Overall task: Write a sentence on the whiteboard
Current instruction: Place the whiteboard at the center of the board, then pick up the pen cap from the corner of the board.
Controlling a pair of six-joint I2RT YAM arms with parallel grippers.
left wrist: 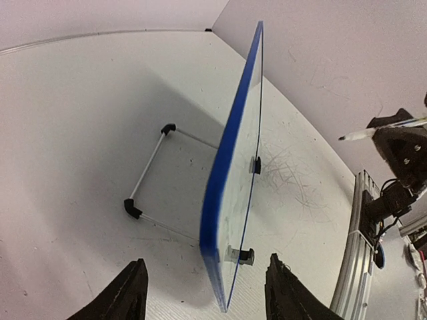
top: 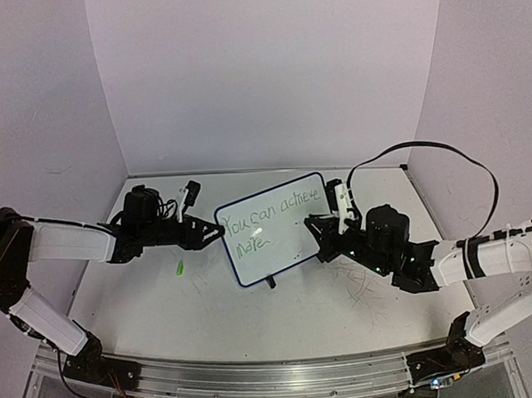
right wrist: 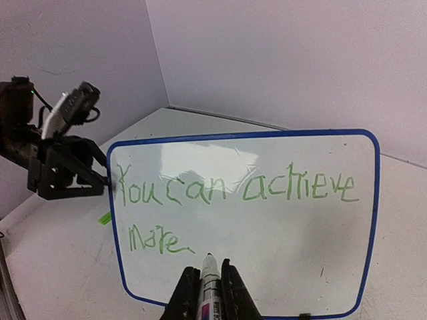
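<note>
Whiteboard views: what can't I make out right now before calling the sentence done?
- Left wrist: the whiteboard stands edge-on, so its written face is hidden.
- Right wrist: the right tool covers most of the marker; whether its tip touches the board cannot be told.
- Top external: the green speck on the table is too small to identify.

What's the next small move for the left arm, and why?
Probably back the left gripper straight off the whiteboard: its jaws stand open astride the board's edge, the board stands on its own, and the sentence looks finished.
</note>
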